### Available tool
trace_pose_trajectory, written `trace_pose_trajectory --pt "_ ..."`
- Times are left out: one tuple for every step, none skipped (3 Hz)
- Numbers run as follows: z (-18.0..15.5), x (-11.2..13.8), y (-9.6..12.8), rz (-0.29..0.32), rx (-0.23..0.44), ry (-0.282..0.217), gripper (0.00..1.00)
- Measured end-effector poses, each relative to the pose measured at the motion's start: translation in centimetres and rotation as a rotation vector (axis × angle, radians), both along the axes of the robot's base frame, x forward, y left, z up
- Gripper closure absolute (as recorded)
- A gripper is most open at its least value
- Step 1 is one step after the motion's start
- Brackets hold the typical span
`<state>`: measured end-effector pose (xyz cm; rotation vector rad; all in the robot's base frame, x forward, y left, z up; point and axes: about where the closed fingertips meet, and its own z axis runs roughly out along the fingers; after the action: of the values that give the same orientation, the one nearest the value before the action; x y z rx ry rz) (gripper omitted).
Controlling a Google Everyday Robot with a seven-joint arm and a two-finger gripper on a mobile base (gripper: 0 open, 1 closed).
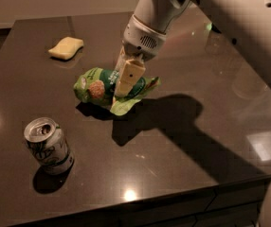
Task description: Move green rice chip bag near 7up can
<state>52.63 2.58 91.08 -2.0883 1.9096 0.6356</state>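
The green rice chip bag is a crinkled light-green pouch with a dark green logo, in the middle of the dark table, lifted a little above its shadow. My gripper comes down from the upper right and is shut on the bag's right part, with one cream finger in front of it. The 7up can stands upright at the front left, silver with green markings, well apart from the bag, down and to the left of it.
A pale yellow sponge lies at the back left. The dark table has its front edge near the bottom of the view. My white arm crosses the upper right, casting a shadow on the table's right half.
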Motion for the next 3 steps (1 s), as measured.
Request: trace_pose_trajectory --pt "0.9 -1.5 0.4 0.005 0.016 0.021 1.0" --pt "1.7 -3.3 0.7 0.012 0.03 0.05 1.0" --pt "1.8 -5.1 1.1 0.018 0.036 0.067 1.0"
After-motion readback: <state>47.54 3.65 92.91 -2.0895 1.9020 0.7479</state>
